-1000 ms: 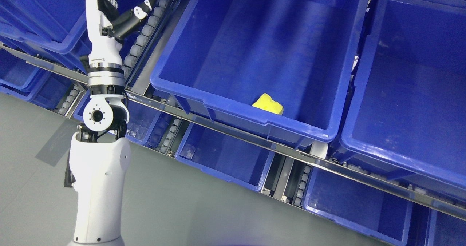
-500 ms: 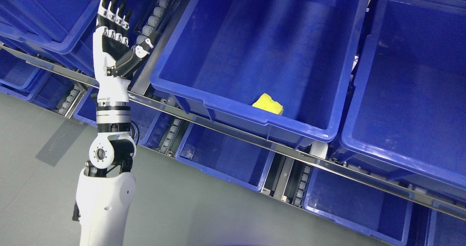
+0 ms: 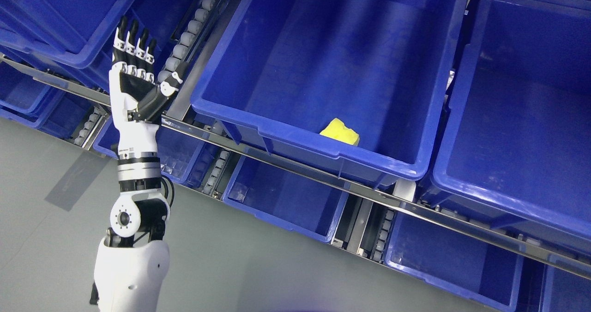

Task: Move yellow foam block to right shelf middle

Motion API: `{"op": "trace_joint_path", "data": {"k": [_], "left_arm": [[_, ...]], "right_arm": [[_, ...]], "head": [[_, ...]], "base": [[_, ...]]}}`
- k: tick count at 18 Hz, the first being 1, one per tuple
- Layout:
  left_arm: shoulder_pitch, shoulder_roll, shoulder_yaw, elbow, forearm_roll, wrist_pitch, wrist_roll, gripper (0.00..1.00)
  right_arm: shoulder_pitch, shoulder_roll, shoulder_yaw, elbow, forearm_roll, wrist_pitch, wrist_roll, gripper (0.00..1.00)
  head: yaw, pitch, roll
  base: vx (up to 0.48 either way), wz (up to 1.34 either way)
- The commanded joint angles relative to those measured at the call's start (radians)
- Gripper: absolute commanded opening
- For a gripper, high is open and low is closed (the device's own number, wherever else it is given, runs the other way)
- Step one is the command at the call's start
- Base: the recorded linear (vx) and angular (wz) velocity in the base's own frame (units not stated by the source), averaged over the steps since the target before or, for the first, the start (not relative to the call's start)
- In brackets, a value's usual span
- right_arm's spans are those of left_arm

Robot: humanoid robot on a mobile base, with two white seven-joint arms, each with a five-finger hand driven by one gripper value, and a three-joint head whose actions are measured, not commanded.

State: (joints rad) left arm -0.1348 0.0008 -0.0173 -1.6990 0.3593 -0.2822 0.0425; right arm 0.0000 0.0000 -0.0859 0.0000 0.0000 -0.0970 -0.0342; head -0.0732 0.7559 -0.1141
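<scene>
A white-shelled robot arm [image 3: 131, 270] is showing a smooth, rounded forearm casing dotted with small dark screw holes. Above it, a round white joint cap [image 3: 123, 218] with a dark centre hole is sitting in a black bracket, with thin black cables looping beside it. Silver and black rings are banding the wrist [image 3: 137, 173]. The left hand [image 3: 134, 79] is wearing a black palm pad, with black finger segments and white knuckle pieces.

Blue plastic bins [image 3: 323, 72] are sitting tilted on a metal roller shelf [image 3: 295, 166], above a grey floor [image 3: 231, 266].
</scene>
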Motion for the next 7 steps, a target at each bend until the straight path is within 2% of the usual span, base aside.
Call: {"op": "trace_joint_path", "data": {"k": [1, 7], "left_arm": [[0.066, 0.017, 0.095, -0.021, 0.009, -0.012, 0.000, 1.00], [0.066, 0.017, 0.142, -0.021, 0.009, -0.029, -0.001, 1.00]], "right_arm": [[0.002, -0.017, 0.000, -0.017, 0.003, 0.002, 0.000, 1.00], [0.002, -0.017, 0.000, -0.017, 0.003, 0.002, 0.000, 1.00]], "head": [[0.0000, 0.000, 0.000], [0.0000, 0.000, 0.000]], "base": [[0.000, 0.00], [0.000, 0.00]]}}
